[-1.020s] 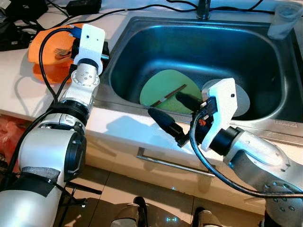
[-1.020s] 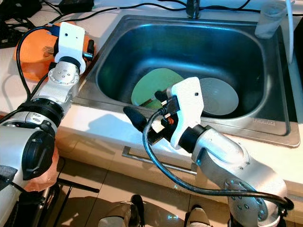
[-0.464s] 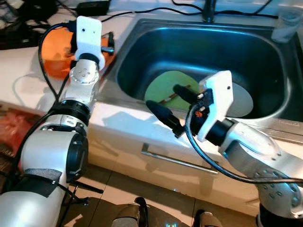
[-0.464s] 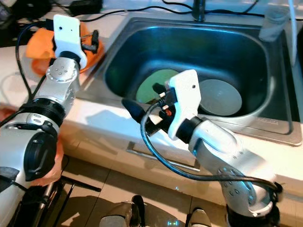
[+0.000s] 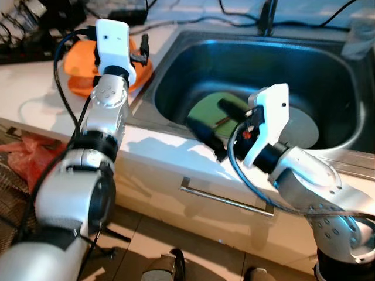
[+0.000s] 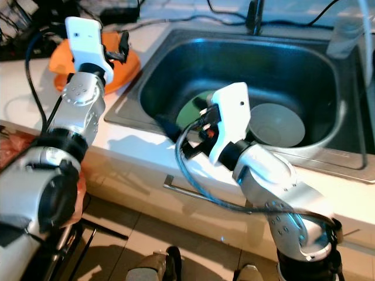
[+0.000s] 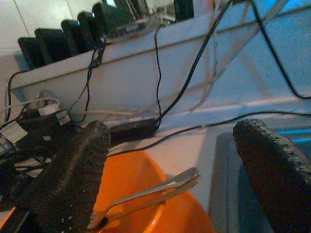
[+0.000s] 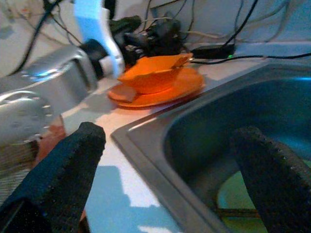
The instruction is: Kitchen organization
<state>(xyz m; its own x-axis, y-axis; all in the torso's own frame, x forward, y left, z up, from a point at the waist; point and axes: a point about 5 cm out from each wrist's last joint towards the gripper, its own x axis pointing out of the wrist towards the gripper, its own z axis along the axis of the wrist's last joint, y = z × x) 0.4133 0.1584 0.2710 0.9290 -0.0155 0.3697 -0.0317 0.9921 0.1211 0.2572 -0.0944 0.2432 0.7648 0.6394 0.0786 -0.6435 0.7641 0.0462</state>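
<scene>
A robot tidying a kitchen reaches into the work with both arms: its left pincer, fingers spread wide and empty, hovers over an orange bowl holding a fork on the white bench, while its right pincer, likewise open and holding nothing, hangs at the near rim of the steel sink. Inside the basin lie a green plate with a thin stick across it (possibly a chopstick) and a grey plate just beside. The step in hand appears to be lining up a pick. Next, the right arm would need to dip into the basin and close on the stick or a plate edge.
</scene>
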